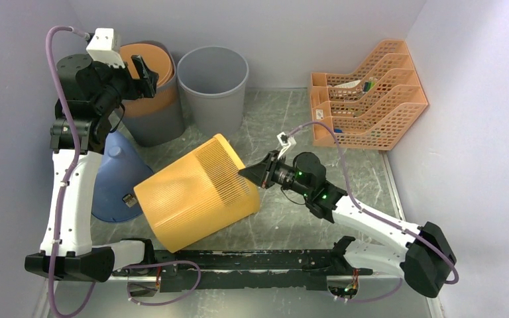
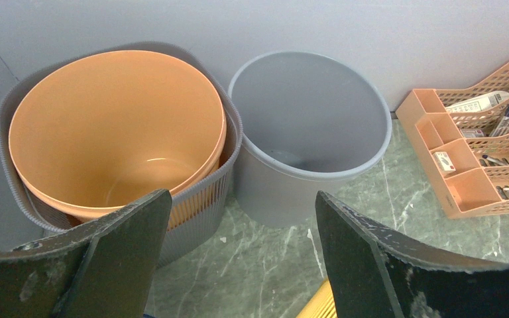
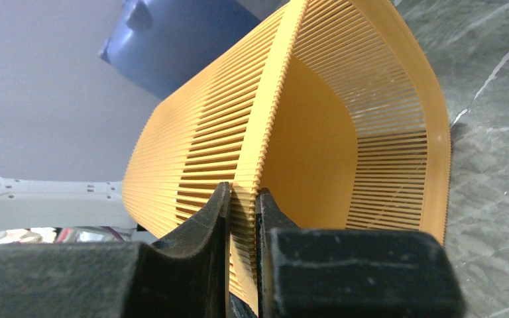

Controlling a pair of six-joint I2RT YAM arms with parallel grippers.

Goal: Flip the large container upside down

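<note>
Greenish marble-look tabletop (image 1: pixel 285 112), walls all round. From overhead, the large yellow slatted plastic basket (image 1: pixel 192 195) lies tipped on its side mid-table. The right gripper (image 1: pixel 250 173) is at its open rim and an upturned blue plastic bin (image 1: pixel 113 189) sits just left of it. Left wrist cam: the left gripper (image 2: pixel 242 199) is spread wide, holding nothing, well behind the basket. Right wrist cam: jaws pinched tight on the basket's rim. I'd call it roughly halfway, since the mouth isn't facing down yet.
</note>
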